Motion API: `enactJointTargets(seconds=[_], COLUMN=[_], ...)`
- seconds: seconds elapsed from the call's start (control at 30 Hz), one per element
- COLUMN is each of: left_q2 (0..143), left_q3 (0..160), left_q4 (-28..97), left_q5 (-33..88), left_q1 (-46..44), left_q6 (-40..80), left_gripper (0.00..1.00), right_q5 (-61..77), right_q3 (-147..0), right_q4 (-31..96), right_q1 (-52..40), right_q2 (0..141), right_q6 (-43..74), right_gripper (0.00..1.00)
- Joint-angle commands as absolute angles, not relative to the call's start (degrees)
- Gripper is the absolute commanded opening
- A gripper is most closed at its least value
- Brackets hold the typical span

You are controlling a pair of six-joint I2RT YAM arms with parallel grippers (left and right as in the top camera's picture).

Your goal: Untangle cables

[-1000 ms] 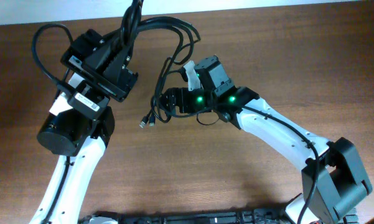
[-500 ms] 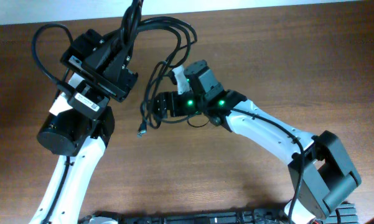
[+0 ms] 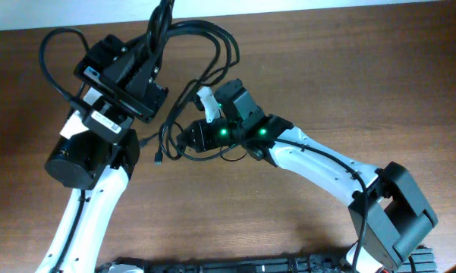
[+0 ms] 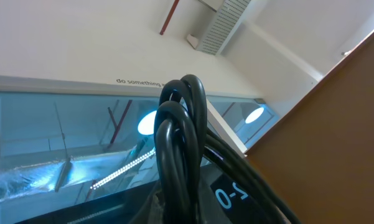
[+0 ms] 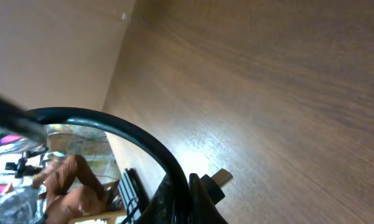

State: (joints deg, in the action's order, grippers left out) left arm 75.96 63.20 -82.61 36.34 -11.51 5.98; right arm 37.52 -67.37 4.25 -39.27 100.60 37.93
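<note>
Where the left gripper [image 3: 153,62] sits: leftmost in my overhead view, jaws pinched narrow on a bunch of the cables [image 3: 212,36]. Its wrist view shows several black cords looped together in the grip.
Cables, course: from that grip they arc rightward over the table [image 3: 349,68], then drop back down and left to the second grip.
Loose plug [image 3: 158,160]: between the two arms, just left of the right gripper. I cannot tell whether it touches the wood. The right wrist view shows a metal-tipped plug close by the fingers.
Right gripper [image 3: 183,139]: near centre, pointing left, jaws closed tight on one black cord.
Deciding relation: both grips are on one bundle, the left up and to the left of the right, so the line between them runs diagonally. I judge the right arm nearer the loose end, and the one to draw away along that diagonal.
</note>
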Motion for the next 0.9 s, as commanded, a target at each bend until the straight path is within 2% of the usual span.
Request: enactJointTargets(seconds=[0.0,0.23,0.4,0.53,0.7,0.87], left_q2=[74.87,74.87,74.87,74.89,74.89,74.89], left_q3=[64.69,64.69,64.69,64.69,64.69,64.66], left_q4=[-82.43,-73.21,-56.29,-43.27,-33.47,-22.70], left_q5=[34.65,34.68,33.69,26.94,19.84,14.50], left_q1=[-11.16,-7.25,-5.39,-5.34,-5.34,-5.34], left_q6=[5.02,3.38,-9.96,-16.67,-22.70,-24.18], left_gripper=[0.00,0.00,0.00,0.00,0.00,0.00], right_q5=[40.86,46.35,45.28,41.71,36.77,36.80], right_q3=[-67.35,-67.35,-67.35,-67.35,-67.35,-67.35], right_q4=[4.27,6.04,16.49,25.08,35.31,41.08], right_q1=[-39.51,-36.12,-31.42,-27.66,-22.37,-16.82], right_q2=[100.88,100.75,100.12,99.59,99.35,99.11], right_q6=[37.71,36.45,31.88,29.10,25.63,21.15], right_gripper=[0.04,0.04,0.04,0.04,0.04,0.04])
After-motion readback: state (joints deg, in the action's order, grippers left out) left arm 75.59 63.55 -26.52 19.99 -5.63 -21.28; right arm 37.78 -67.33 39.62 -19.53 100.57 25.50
